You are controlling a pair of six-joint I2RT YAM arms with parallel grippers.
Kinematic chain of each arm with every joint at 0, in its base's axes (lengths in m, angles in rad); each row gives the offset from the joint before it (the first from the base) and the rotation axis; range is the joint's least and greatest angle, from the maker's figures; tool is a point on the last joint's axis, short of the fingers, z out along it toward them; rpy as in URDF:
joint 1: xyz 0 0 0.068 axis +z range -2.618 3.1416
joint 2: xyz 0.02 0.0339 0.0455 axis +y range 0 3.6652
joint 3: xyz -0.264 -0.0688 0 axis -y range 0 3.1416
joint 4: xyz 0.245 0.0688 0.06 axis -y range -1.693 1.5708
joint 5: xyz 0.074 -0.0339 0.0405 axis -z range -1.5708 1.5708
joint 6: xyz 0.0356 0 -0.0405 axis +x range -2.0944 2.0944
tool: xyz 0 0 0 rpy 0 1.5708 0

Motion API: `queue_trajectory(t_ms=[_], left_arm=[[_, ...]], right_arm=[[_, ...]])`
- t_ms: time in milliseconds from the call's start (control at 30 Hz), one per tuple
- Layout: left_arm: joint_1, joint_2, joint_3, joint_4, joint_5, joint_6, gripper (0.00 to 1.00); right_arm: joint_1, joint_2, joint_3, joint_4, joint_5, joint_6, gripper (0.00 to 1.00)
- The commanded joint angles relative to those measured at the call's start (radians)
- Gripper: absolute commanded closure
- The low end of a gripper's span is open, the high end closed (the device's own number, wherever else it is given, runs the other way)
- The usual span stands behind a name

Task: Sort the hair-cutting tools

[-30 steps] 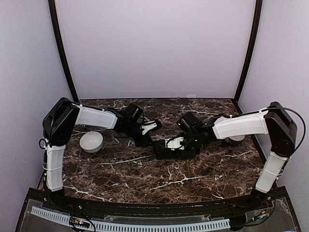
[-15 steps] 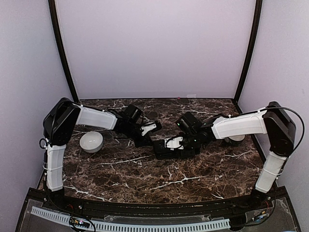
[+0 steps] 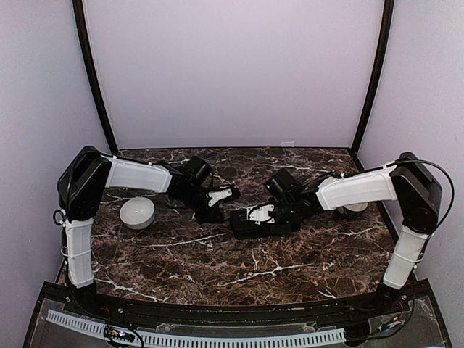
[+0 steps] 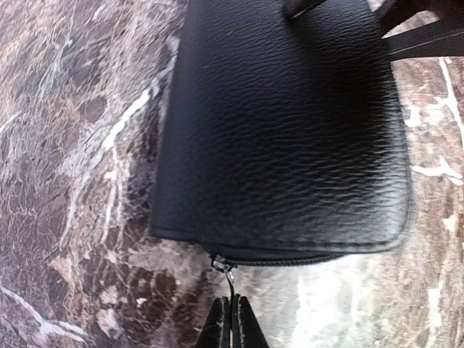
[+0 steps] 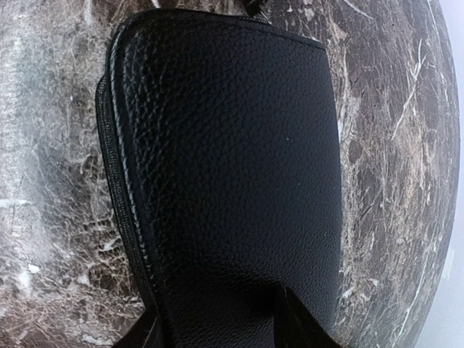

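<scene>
Pinching the zipper pull (image 4: 229, 274) with the left gripper (image 4: 232, 322), fully closed on it at the near corner of the case (image 4: 290, 130). Straddling the far end of the case with the right gripper (image 5: 225, 326), in contact with the black cover; cannot tell whether truly clamped or just resting. No scissors or combs anywhere in view. Probably inside the case, zipped all round, in the middle of the table (image 3: 217, 268) between both arms.

Risks: could lose the thin pull on a tug, with so little metal in the pinch. Could drag the whole case along the table instead of unzipping, if the right-side hold is loose. Could jam at the rounded corner when pulling off-line.

Versus a second ago: tighter on the left, from partly apart to fully closed; narrower on the right; slightly outward at the left elbow. Same spot for the bowl (image 3: 137, 212).
</scene>
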State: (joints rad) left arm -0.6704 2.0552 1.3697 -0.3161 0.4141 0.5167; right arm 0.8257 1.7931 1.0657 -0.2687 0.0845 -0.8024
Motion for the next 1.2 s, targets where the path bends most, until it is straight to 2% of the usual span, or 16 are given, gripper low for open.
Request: queue_trajectory(t_ms=[0, 133, 300, 633, 833, 967, 1033, 1167], left_arm=[[-0.001, -0.082, -0.073, -0.145, 0.101, -0.013, 1.0], [-0.015, -0.112, -0.127, -0.094, 0.196, -0.043, 1.0], [-0.052, -0.109, -0.125, -0.084, 0.257, -0.069, 1.0], [-0.128, -0.073, -0.117, 0.045, 0.371, -0.161, 1.0], [-0.141, -0.072, -0.174, 0.233, 0.395, -0.266, 1.0], [-0.141, -0.079, -0.215, 0.331, 0.39, -0.332, 1.0], [-0.143, -0.084, -0.215, 0.32, 0.381, -0.346, 0.94], [-0.156, -0.143, -0.219, 0.236, 0.336, -0.312, 0.74]], right_arm=[[-0.016, 0.063, -0.016, 0.007, 0.043, 0.041, 0.57], [-0.016, 0.07, -0.021, 0.014, 0.031, 0.055, 0.57], [-0.016, 0.09, -0.014, 0.02, 0.031, 0.077, 0.57], [-0.014, 0.118, -0.006, 0.026, 0.01, 0.115, 0.57], [-0.019, 0.081, -0.02, 0.015, -0.005, 0.12, 0.55], [-0.03, -0.003, -0.043, -0.025, -0.03, 0.11, 0.5], [-0.031, -0.05, -0.052, -0.052, -0.038, 0.104, 0.47], [-0.041, -0.153, -0.07, -0.093, -0.04, 0.106, 0.41]])
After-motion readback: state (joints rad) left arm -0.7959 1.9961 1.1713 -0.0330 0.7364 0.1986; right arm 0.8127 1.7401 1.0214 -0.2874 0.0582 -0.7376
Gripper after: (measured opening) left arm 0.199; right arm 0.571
